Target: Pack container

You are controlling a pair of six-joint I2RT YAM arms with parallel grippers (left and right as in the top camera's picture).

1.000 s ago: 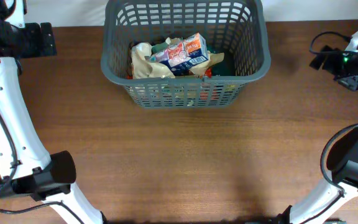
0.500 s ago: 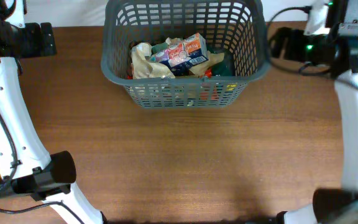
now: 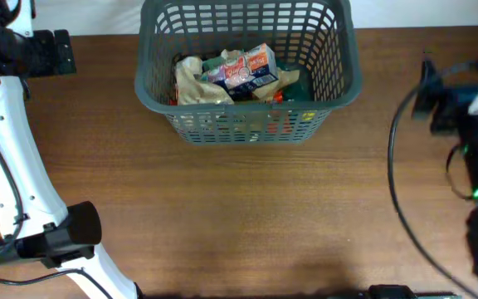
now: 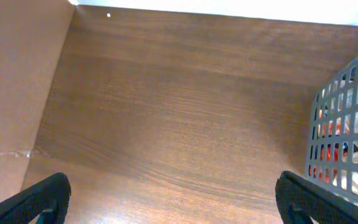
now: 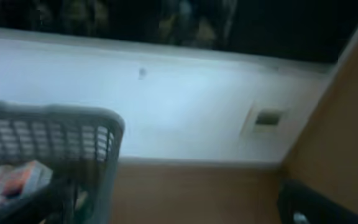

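Two grippers noted. Far left: left gripper [image 4: 173, 190], fingers spread wide, empty. Centre, far edge of wooden table [image 3: 247, 224]: large dark grey slotted plastic basket [image 3: 247, 124], long axis left–right, snack packets [image 3: 239, 71] inside. Right: right gripper [image 3: 440, 106], blurred, spread unreadable. Neither clearly nearer.

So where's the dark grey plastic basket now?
Overhead, the dark grey lattice-sided plastic basket sits at the far centre of the brown wooden table, snack packets inside it.

Dark grey lattice-sided container [image 3: 247, 79], upright at the table's far edge, holding snack packets.
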